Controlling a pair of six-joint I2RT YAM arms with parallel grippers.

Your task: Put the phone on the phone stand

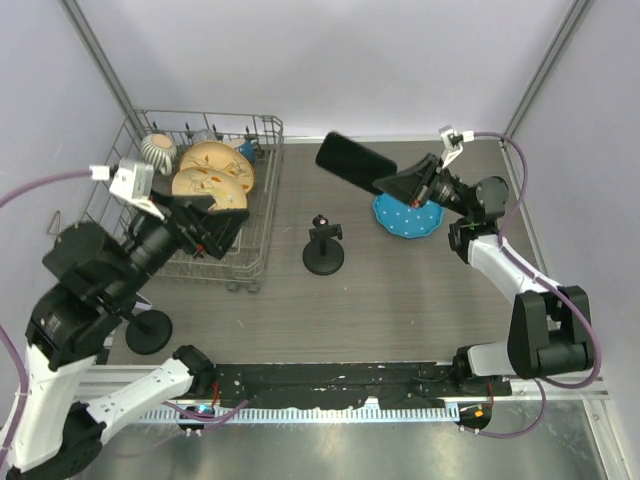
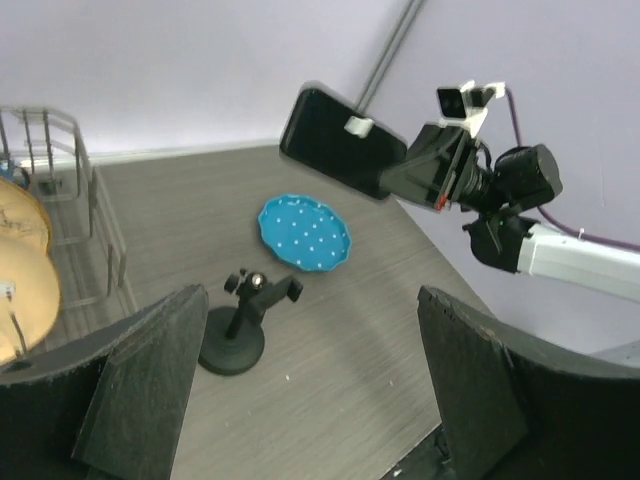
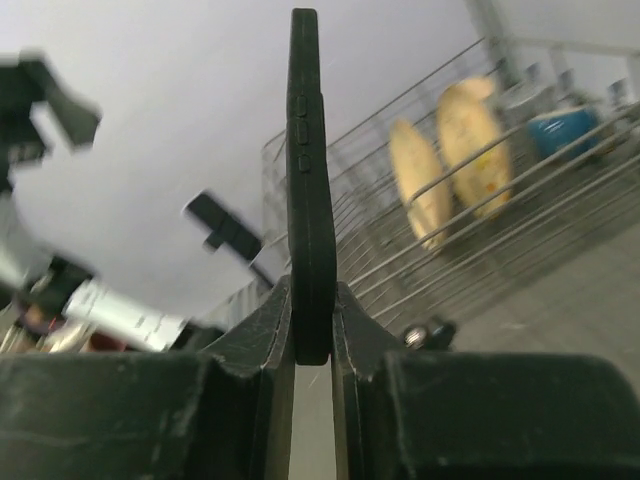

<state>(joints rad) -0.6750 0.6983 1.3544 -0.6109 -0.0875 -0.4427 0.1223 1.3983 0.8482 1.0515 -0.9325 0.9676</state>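
As the right hand (image 3: 312,335) pinches one end, the phone (image 1: 355,162) juts out ahead.

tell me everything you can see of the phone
The phone is a thin black slab with rounded corners, a dark unlit face and small buttons along one edge. It hangs tilted in the air above the table, not on the stand. The right pincer clamps it at one end, a finger on each face. Nothing else touches it.
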